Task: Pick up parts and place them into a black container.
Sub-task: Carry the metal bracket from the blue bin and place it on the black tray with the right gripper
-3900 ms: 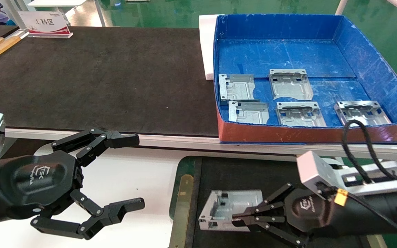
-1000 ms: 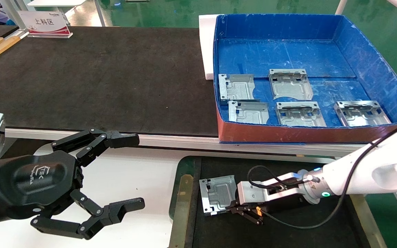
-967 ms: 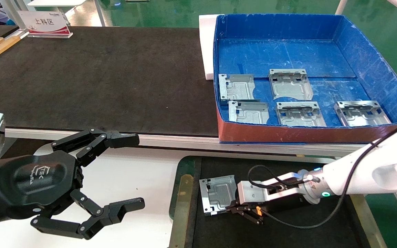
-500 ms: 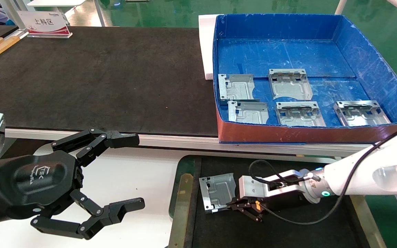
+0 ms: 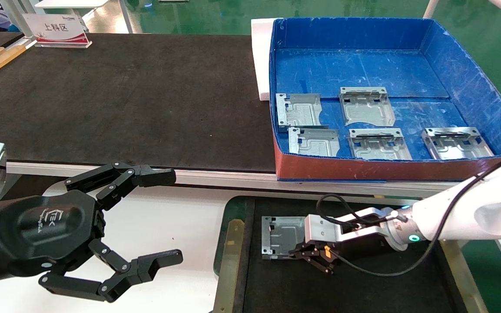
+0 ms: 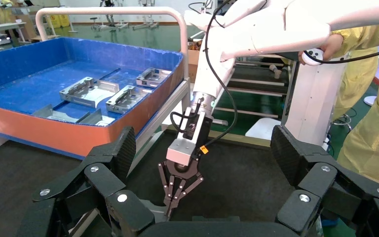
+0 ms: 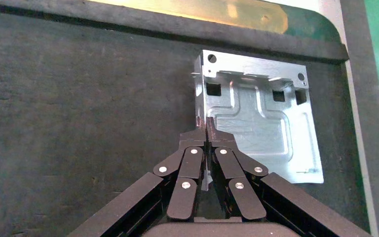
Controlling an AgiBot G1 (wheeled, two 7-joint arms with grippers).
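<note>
Head view: my right claw (image 5: 303, 253) sits low in the centre-right of the frame, down in the tray (image 5: 232, 217), its fingers pinched together on the near edge of one plate (image 5: 281, 232). That plate lies flat on the tray's black floor, close to the tray's left rim and its brass strip (image 5: 229, 265). In the right wrist view the same claw (image 7: 206, 132) shows both fingertips pressed together over the edge of the plate (image 7: 264, 121), with the tray rim (image 7: 296, 42) just beyond it.

My left claw (image 5: 170, 217) hangs at the lower left of the head view, over the white surface (image 5: 163, 219), fingers spread wide and holding nothing. In the left wrist view those fingers (image 6: 124, 150) frame the right claw (image 6: 170, 205) farther off.

Five more plates (image 5: 365, 105) lie in the blue box (image 5: 385, 167) at the upper right, two at its left wall, two in the middle, one toward the right. The box stands on the mat (image 5: 124, 95), with a sign (image 5: 57, 29) at the upper left.
</note>
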